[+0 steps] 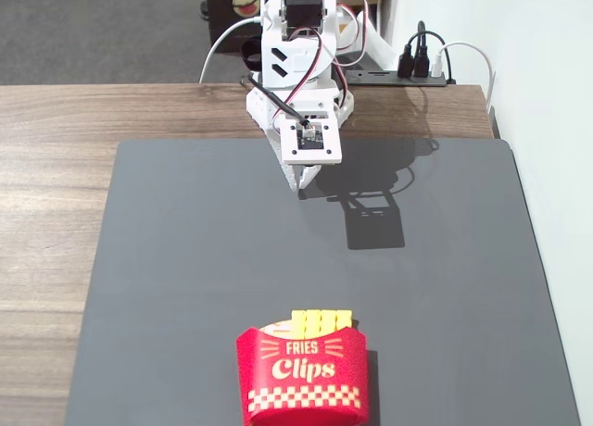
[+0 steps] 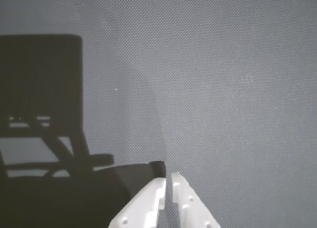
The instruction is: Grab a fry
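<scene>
Several bright-yellow fries (image 1: 321,322) stick up side by side from the top of a red carton (image 1: 302,376) printed "FRIES Clips", which stands at the near edge of the dark grey mat (image 1: 185,259) in the fixed view. My white gripper (image 1: 306,178) hangs over the mat's far edge, far from the carton, pointing down. In the wrist view the gripper (image 2: 168,178) enters from the bottom with its two white fingers nearly together and nothing between them. No fry or carton shows in the wrist view, only mat and the arm's shadow.
The mat lies on a wooden table (image 1: 56,167). A white wall (image 1: 547,93) runs along the right. A black power strip with cables (image 1: 422,69) sits to the right of the arm's base (image 1: 296,37). The arm's shadow (image 1: 375,218) falls on the mat.
</scene>
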